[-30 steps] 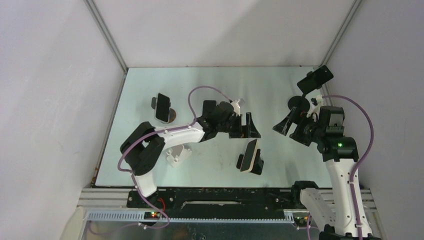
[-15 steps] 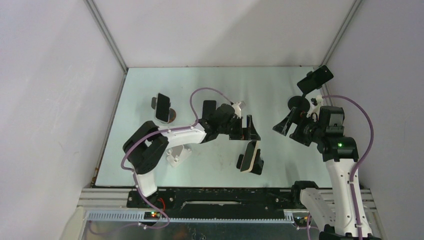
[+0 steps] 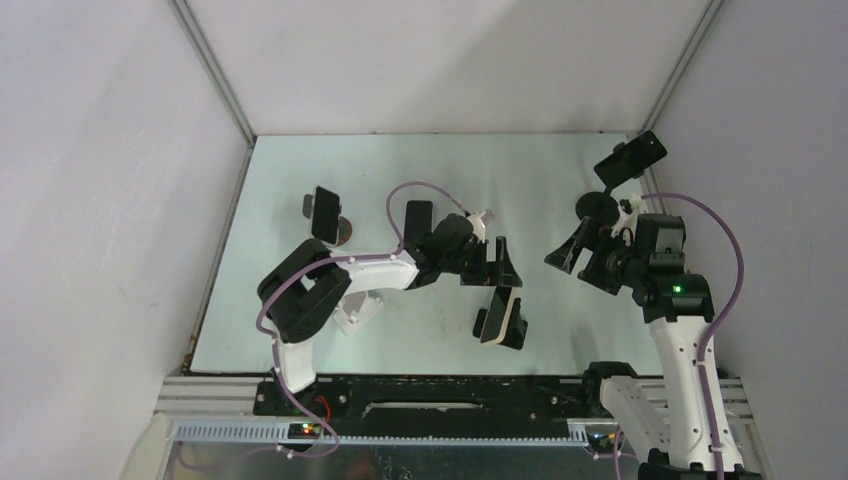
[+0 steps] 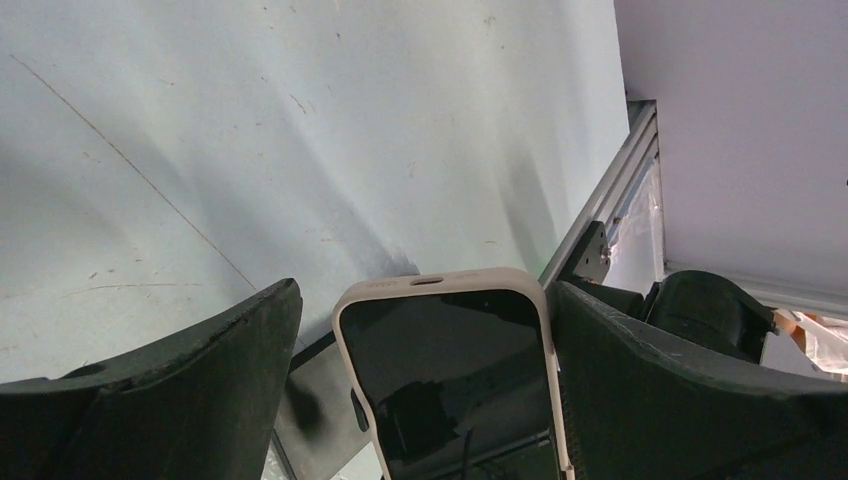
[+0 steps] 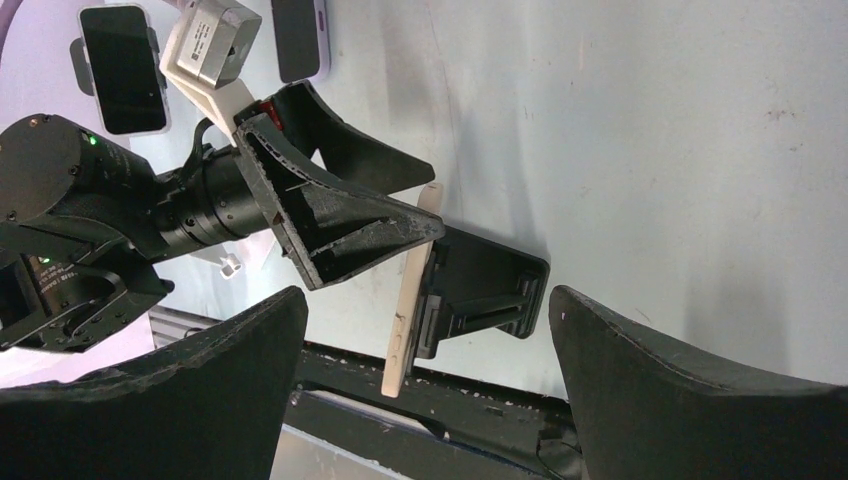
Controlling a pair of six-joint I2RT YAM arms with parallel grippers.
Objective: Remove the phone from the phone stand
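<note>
Left gripper [image 4: 422, 292], jaws spread, flanks the top of the phone [image 4: 452, 385].

Top external: high behind the arm bases [image 3: 292, 375], looking down on the pale green tabletop [image 3: 420, 170]. Left wrist: close on the cream-cased, black-screened phone [image 4: 450, 380] ahead of the left gripper [image 4: 423, 290]. Right wrist: farther, same phone edge-on.

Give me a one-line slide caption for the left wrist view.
Open left hand straddling the top of the cream-cased phone, pale table beyond.
</note>
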